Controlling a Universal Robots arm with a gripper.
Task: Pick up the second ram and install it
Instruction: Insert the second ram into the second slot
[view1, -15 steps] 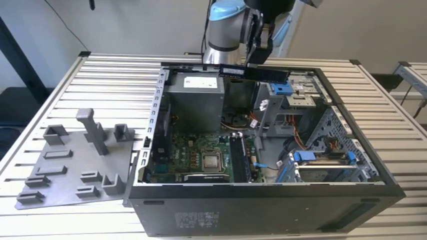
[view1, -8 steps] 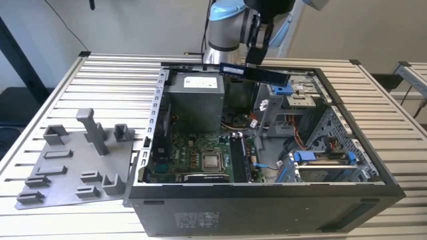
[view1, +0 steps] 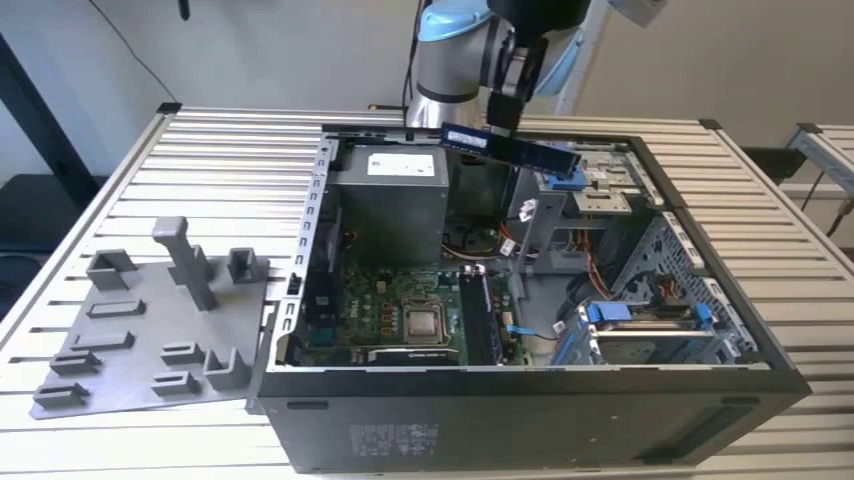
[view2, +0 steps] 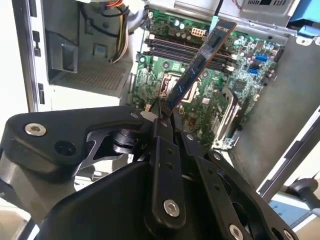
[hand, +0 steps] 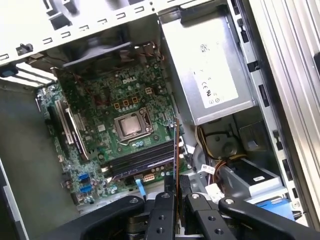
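The second ram (view1: 521, 148) is a slim dark stick with a small pale label, held level above the rear of the open computer case (view1: 294, 300). My gripper (view1: 502, 122) is shut on it from above. In the second wrist view the ram (view2: 200, 62) slants out from the gripper (view2: 163, 116) over the green motherboard (view2: 240, 75). The first wrist view shows the ram (hand: 176, 145) edge-on, rising from the gripper (hand: 175, 192) near the long black memory slots (hand: 142, 157). On the case floor those slots (view1: 478, 315) lie beside the silver processor (view1: 424, 322).
A grey fixture plate (view1: 147, 330) with upright blocks lies on the slatted table at the exterior view's left. Inside the case stand a grey power supply (view1: 387, 200), a drive cage with blue tabs (view1: 641, 320) and loose cables (view1: 514, 245).
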